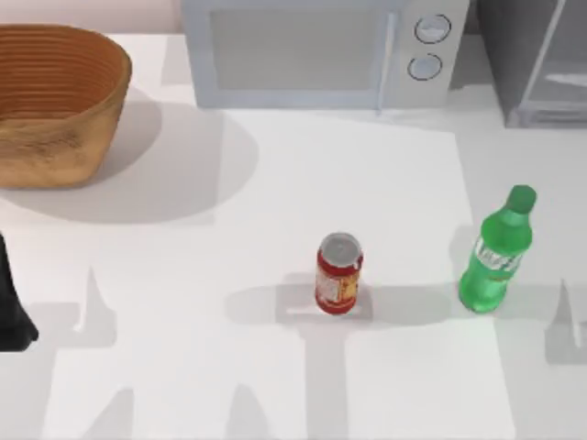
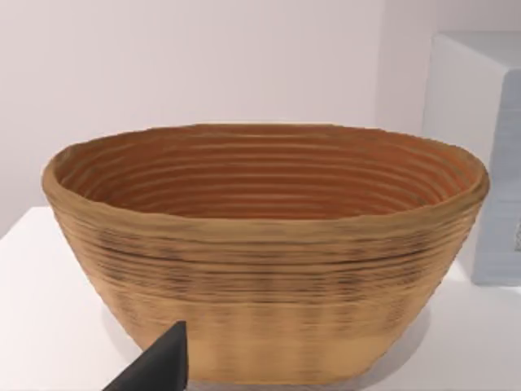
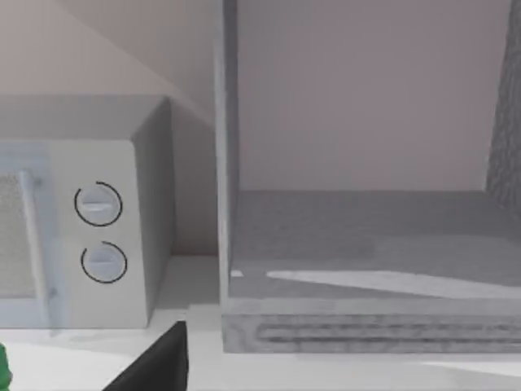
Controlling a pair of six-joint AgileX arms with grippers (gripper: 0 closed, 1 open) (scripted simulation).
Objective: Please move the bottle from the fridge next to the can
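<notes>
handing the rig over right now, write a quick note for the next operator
Left arm: parked at the table's left edge, near the basket; its fingertip shows in the left wrist view.
Right arm: its wrist camera faces the fridge, which stands open; a fingertip shows at the frame's edge.
Bottle: upright on the table, out of the fridge, right of the can with a clear gap between them.
Done: bottle is out and standing free on the can's right.
Left: judge whether that gap counts as next to the can; if not, nudge it closer.
</notes>
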